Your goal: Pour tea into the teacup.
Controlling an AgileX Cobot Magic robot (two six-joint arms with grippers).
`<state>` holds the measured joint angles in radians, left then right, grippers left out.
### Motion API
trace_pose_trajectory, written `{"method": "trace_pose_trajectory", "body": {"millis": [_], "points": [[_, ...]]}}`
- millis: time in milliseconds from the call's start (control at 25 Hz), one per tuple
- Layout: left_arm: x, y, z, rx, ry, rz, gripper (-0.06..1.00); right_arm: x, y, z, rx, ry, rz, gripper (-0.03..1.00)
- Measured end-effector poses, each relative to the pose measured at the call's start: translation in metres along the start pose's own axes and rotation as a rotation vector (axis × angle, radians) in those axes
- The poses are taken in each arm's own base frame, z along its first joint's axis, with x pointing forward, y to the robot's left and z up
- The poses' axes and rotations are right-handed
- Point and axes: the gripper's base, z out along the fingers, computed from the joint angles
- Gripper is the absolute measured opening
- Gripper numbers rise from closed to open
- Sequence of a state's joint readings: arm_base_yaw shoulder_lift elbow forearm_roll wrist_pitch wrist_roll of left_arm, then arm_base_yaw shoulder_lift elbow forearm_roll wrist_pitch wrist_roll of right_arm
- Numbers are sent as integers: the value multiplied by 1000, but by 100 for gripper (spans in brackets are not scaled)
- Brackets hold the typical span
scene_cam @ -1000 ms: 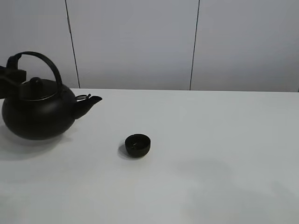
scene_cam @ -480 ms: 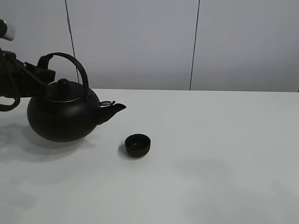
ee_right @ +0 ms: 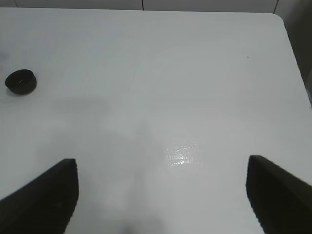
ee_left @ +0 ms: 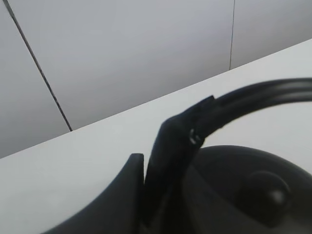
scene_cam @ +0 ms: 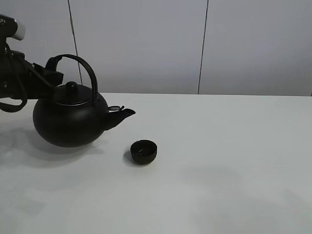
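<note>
Left wrist view: teapot (ee_left: 234, 195) blurred, cropped; left tool (scene_cam: 52, 76) grip partly hidden; teacup (scene_cam: 144, 151) contents unreadable.

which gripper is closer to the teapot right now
Left. The left gripper is shut on the arched handle of the teapot. The right gripper hangs open over the table, outside the high view, and its camera shows only the teacup, no teapot.

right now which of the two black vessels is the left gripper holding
The big round teapot, clamped at its arched handle by the left gripper. The tiny handleless teacup sits free on the table.
</note>
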<state>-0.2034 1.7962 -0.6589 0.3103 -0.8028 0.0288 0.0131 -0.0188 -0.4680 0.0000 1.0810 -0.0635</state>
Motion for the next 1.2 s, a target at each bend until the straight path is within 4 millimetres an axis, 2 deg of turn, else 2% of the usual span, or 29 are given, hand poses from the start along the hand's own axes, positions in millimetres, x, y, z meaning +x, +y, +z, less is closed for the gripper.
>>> {"method": "trace_pose_trajectory", "body": {"millis": [440,680,1000,1200], "points": [[0,0,0,0,-1,0,12,0,0,0,0,0,0,64],[6,-1,3,8,17,-1,12,0,0,0,0,0,0,64],[-5,3,11,10,-10,24,12,0,0,0,0,-1,0,64],[-5,2,12,24,9,41,12,0,0,0,0,0,0,64]]}}
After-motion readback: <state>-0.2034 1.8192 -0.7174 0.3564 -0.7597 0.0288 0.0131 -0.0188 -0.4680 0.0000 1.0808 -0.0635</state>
